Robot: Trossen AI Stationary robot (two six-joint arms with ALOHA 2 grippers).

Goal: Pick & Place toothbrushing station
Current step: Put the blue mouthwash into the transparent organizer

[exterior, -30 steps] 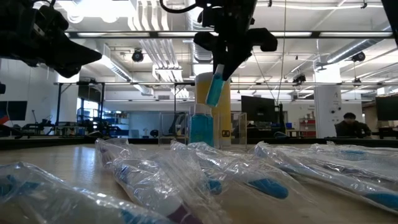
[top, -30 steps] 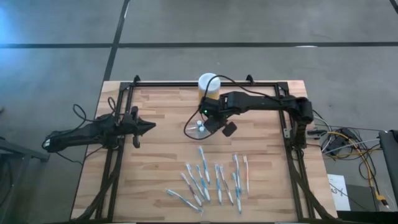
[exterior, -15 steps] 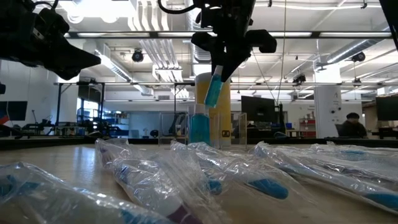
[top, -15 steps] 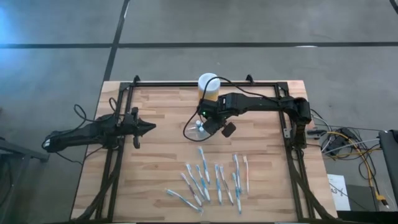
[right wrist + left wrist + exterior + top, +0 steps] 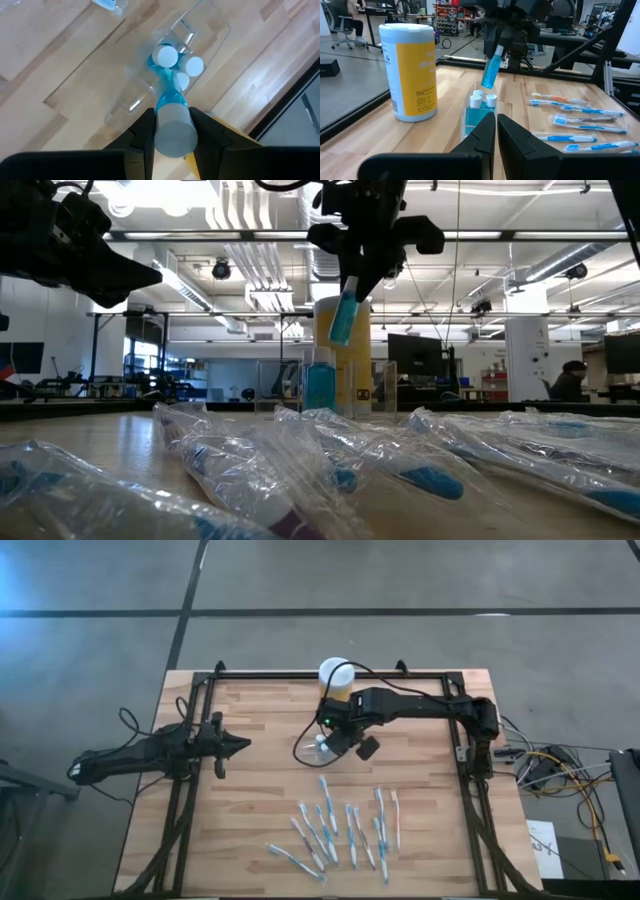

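Counter (image 5: 250, 800): wooden top inside a black frame; the back half is mostly bare, and the front left corner is bare too.
Right hand (image 5: 171, 116): it hangs over the middle of the counter, above the clear holder, with its fingers closed on a blue tube. The tube is tilted, with the lower tip close over the white caps; whether it touches them I cannot tell.
Blue tube (image 5: 343, 318): one, held in the air, just in front of the yellow jar in the low view.
Clear holder (image 5: 476, 116): one, standing on the counter near its middle, just beside the yellow jar and apart from it. It carries blue tubes with white caps.
White caps (image 5: 166, 55): three, counted from the right wrist view, standing close together inside the holder.
Yellow jar (image 5: 409, 72): one, with a white lid, upright near the back edge of the counter.
Toothbrushes (image 5: 340, 825): about ten, in clear wrappers, lying in loose rows on the front half, well apart from the holder. The exact count is hard because some overlap.
Left hand (image 5: 238, 744): closed and holding nothing, over the left side of the counter, pointing towards the holder, with free wood between them.
Room between: the strip from holder to toothbrushes is bare wood.
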